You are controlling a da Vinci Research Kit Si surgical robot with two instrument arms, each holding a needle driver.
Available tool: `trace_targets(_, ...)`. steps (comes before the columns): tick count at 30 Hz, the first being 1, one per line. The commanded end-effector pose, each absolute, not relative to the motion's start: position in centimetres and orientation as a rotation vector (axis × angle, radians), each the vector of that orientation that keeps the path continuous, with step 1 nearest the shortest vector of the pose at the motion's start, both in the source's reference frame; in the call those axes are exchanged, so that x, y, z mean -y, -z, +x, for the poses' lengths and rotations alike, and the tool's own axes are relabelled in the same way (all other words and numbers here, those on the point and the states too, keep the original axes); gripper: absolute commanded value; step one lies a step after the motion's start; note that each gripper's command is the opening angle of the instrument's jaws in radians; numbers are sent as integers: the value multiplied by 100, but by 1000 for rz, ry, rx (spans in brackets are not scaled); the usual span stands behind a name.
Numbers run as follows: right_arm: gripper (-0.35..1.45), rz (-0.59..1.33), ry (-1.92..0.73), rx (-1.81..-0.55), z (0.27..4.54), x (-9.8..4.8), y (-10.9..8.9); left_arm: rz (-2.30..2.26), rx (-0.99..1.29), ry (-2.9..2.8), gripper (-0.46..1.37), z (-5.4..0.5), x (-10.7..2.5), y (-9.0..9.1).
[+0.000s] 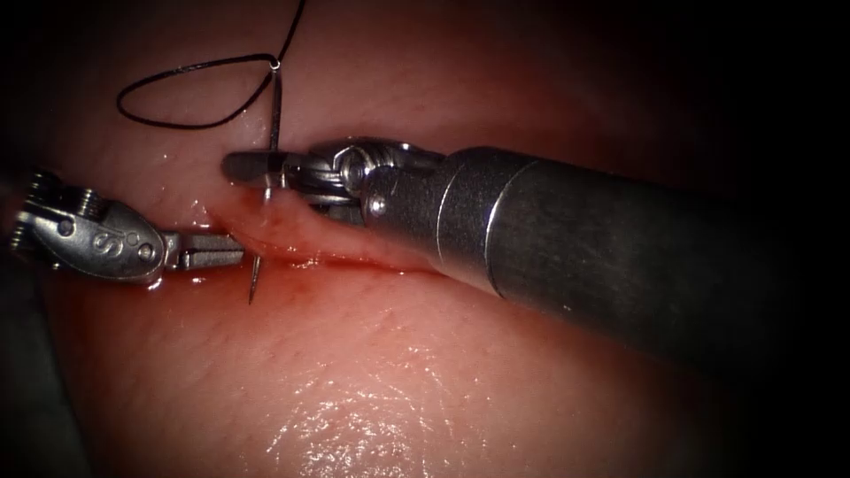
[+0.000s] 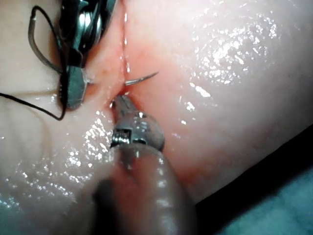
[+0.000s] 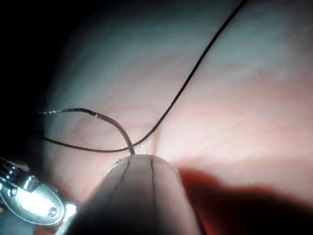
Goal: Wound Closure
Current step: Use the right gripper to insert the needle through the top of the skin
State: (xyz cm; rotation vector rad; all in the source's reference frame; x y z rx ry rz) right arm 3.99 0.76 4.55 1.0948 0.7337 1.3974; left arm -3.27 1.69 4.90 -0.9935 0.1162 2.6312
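Observation:
The tissue has a cut wet with red fluid. The curved needle stands across the cut's left end. Its rear part rises on the far side, its middle is buried in the tissue, and its tip sticks out on the near side. My right tool is shut on the needle just above where it enters. My left tool lies shut and holds nothing, its tip beside the emerging point. In the left wrist view the needle tip pokes out just past the left jaws. Black thread loops from the needle's rear end.
The right tool's thick shaft lies over the right part of the cut. The thread runs up and away over the pale far tissue. Glossy wet tissue spreads on the near side.

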Motion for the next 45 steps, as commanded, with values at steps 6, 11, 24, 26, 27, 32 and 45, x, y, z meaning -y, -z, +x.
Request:
trace_targets(6,-35,1094,-1387,-728,400,-66,-452,-995,-109,-2633,-35,-328,-169,-490)
trace_targets(11,-35,1098,-1384,-734,400,-65,-452,-995,-109,-2633,-35,-328,-169,-490)
trace_targets(24,121,799,-1367,-1101,384,-112,-478,-994,-110,-2632,-35,-329,-169,-490)
trace_targets(26,128,752,-1350,-1129,379,-120,-481,-994,-110,-2632,-35,-329,-169,-489)
trace_targets(27,134,725,-1343,-1135,376,-125,-483,-994,-110,-2632,-35,-329,-169,-489)
trace_targets(32,142,631,-1324,-1155,360,-146,-492,-994,-110,-2632,-35,-329,-169,-489)
trace_targets(45,144,516,-1275,-1237,331,-195,-495,-994,-110,-2632,-35,-328,-169,-489)
